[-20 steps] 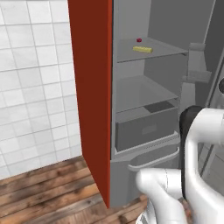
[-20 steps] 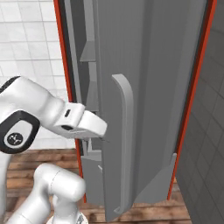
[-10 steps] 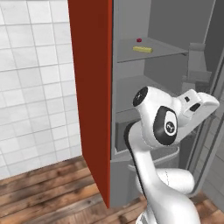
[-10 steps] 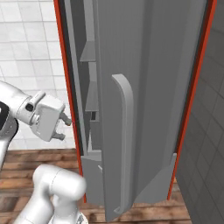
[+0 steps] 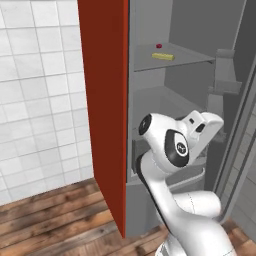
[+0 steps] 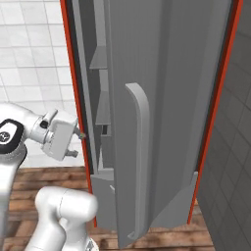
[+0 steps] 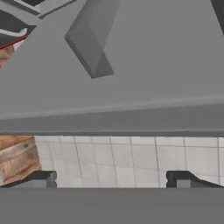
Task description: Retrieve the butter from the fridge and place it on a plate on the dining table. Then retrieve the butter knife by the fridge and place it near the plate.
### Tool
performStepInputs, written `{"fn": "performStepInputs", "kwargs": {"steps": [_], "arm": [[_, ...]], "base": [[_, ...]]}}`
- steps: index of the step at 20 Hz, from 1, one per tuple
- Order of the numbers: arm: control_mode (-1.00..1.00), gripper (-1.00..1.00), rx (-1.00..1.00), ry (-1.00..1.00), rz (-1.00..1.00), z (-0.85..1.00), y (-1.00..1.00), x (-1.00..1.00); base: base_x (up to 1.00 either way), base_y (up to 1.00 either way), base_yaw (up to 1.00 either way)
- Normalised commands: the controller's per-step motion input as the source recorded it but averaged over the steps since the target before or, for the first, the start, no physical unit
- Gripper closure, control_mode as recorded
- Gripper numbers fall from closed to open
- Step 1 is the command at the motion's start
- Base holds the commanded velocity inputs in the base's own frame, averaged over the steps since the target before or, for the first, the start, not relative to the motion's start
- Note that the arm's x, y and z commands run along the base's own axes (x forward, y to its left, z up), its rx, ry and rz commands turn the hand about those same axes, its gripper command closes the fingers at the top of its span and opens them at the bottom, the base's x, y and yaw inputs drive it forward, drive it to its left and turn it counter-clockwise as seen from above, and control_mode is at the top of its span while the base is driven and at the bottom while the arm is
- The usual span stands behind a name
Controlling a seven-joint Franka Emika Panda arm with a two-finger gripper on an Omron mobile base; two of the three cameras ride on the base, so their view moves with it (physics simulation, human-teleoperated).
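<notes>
Arm (image 5: pixel 170 150) bent, gripper (image 7: pixel 112 178) jaws wide, empty.

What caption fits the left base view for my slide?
Fridge door open, butter lying on the upper shelf beside a small red item, the white arm raised in front of the lower shelves.

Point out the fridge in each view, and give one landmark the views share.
Left base view: the fridge takes the right half, open, its shelves facing the camera.
Right base view: it takes the centre, with the door handle in the middle.
Hand view: its grey surface spans the upper half.
Shared landmark: the white tiled wall.
</notes>
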Motion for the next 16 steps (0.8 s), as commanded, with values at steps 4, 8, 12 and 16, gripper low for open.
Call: {"fn": "performStepInputs", "kwargs": {"steps": [4,8,12,16], "arm": [[-1.00,-1.00,0.00,0.00,0.18,-0.28,-0.17,0.42],[-1.00,-1.00,0.05,0.00,0.20,-0.10,-0.34,0.20],[-1.00,-1.00,0.05,0.03,0.09,-0.01,-0.46,0.00],[-1.00,-1.00,0.03,0.04,0.04,0.00,-0.54,0.00]], "base": [[0.00,0.00,0.00],[0.00,0.00,0.00],[0.00,0.00,0.00],[0.00,0.00,0.00]]}}
